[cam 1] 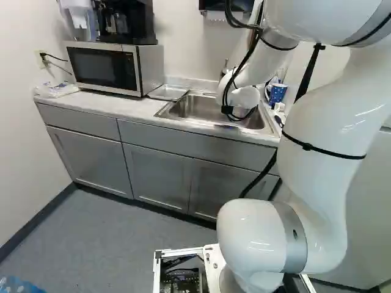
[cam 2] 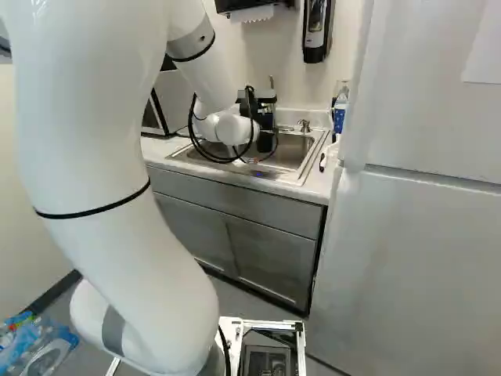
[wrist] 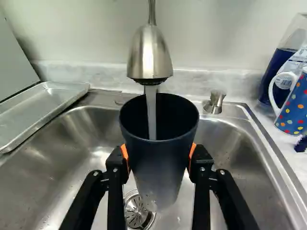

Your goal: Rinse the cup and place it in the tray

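I have one cup (wrist: pixel 160 163), dark and roughly upright, in my tool (cam 2: pixel 264 119). The two fingers stand as far apart as the cup is wide, and their orange pads press it from opposite sides. It is held above the sink (wrist: pixel 62 158), directly below the one faucet (wrist: pixel 150 52), and a single stream of water (wrist: pixel 151 110) runs into its mouth. How full it is, I cannot tell. Lower down, one round drain strainer (wrist: pixel 136 211) shows in the sink's floor.

One metal tray (wrist: pixel 38 108) lies at the sink's left rim, between it and the one microwave (cam 1: pixel 101 67). The sink is let into the table (cam 1: pixel 128 107) toward its right end. One metal knob (wrist: pixel 216 101) stands on the sink's back rim, right of the faucet.

Near the table's back right corner is one blue mug (wrist: pixel 293 108) with coloured dots and a white handle; what it contains is hidden from me. Behind it, something blue fills the lower part of a clear container (wrist: pixel 276 72).

At the table's back left corner lies a clear plastic package (cam 1: pixel 56 90). The microwave stands just right of that, carrying one black coffee machine (cam 1: pixel 125 23).
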Motion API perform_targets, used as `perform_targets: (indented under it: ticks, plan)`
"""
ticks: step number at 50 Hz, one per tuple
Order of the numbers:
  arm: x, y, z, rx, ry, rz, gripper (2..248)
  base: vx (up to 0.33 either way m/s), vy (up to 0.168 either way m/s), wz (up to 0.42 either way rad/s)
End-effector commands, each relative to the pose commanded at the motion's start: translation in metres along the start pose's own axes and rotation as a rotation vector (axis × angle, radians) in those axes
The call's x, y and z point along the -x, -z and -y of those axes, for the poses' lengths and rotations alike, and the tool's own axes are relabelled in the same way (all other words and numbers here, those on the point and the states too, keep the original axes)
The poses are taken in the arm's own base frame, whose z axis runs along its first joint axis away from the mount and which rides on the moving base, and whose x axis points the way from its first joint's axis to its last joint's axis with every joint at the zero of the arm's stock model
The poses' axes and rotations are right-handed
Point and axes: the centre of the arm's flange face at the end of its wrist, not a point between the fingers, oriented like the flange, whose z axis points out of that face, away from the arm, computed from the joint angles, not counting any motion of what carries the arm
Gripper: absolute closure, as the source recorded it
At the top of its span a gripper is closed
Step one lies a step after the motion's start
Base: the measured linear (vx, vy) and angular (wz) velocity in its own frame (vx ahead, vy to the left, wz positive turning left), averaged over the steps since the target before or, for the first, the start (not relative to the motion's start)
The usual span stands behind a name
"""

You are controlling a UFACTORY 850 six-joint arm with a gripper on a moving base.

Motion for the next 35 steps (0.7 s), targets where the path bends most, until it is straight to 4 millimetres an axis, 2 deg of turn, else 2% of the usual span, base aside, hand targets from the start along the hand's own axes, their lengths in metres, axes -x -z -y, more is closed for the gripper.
perform_targets:
  ticks: [35]
  plan:
    - [0.0,0.0,0.0,0.0,0.0,0.0,124,0.0,0.0,0.0]
